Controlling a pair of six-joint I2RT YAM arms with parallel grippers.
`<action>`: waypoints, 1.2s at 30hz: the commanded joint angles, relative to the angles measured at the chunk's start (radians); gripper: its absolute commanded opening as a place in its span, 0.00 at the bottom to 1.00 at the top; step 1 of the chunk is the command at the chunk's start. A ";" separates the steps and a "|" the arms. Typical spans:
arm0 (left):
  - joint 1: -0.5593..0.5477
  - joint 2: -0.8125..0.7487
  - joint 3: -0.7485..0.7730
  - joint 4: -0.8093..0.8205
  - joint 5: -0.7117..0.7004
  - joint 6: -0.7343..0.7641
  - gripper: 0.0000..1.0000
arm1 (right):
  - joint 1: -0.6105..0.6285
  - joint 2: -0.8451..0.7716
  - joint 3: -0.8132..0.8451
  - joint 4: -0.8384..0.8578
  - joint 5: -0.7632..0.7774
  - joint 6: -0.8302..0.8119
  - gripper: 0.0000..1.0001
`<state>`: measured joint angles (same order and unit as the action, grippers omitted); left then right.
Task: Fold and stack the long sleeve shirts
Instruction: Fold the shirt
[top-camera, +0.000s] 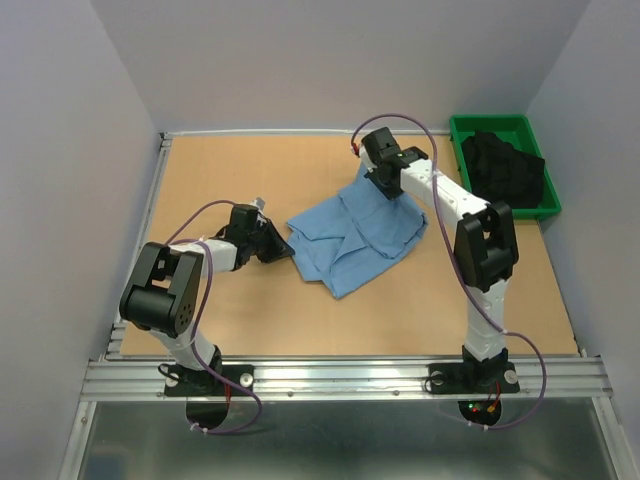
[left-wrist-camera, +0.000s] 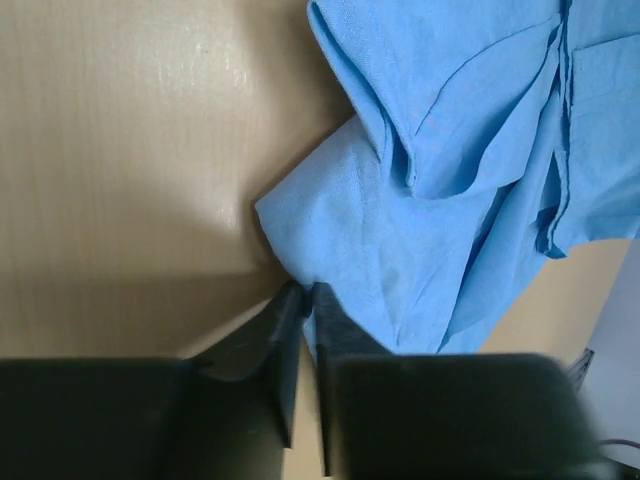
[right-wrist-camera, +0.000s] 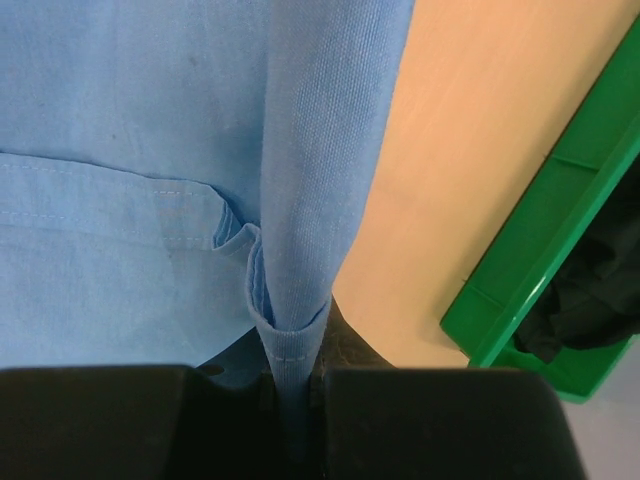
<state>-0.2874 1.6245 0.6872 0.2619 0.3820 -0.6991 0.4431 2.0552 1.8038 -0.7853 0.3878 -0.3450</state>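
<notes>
A light blue long sleeve shirt (top-camera: 352, 234) lies partly folded and rumpled at the table's middle. My left gripper (top-camera: 281, 243) sits low at its left corner, and in the left wrist view its jaws are shut just beside that corner of the shirt (left-wrist-camera: 400, 200), with the left gripper (left-wrist-camera: 306, 292) at the fabric edge. My right gripper (top-camera: 378, 178) is at the shirt's far edge and holds it lifted. In the right wrist view the right gripper (right-wrist-camera: 300, 345) is shut on a hemmed fold of the shirt (right-wrist-camera: 150, 150).
A green bin (top-camera: 470, 128) holding dark clothing (top-camera: 505, 170) stands at the far right, also in the right wrist view (right-wrist-camera: 540, 260). Bare wooden table (top-camera: 230, 170) surrounds the shirt. A raised rail runs along the near edge.
</notes>
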 joint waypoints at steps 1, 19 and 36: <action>-0.004 0.000 0.020 0.050 0.029 -0.017 0.09 | 0.069 -0.030 0.046 0.026 0.121 -0.003 0.06; -0.004 -0.018 0.014 0.066 0.052 -0.040 0.00 | 0.357 -0.047 -0.175 0.116 0.436 0.034 0.13; -0.006 -0.025 -0.003 0.085 0.058 -0.060 0.00 | 0.448 0.049 -0.078 0.044 0.066 0.283 0.25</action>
<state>-0.2871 1.6287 0.6868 0.3103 0.4171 -0.7532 0.8761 2.0819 1.6573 -0.7269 0.5591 -0.1558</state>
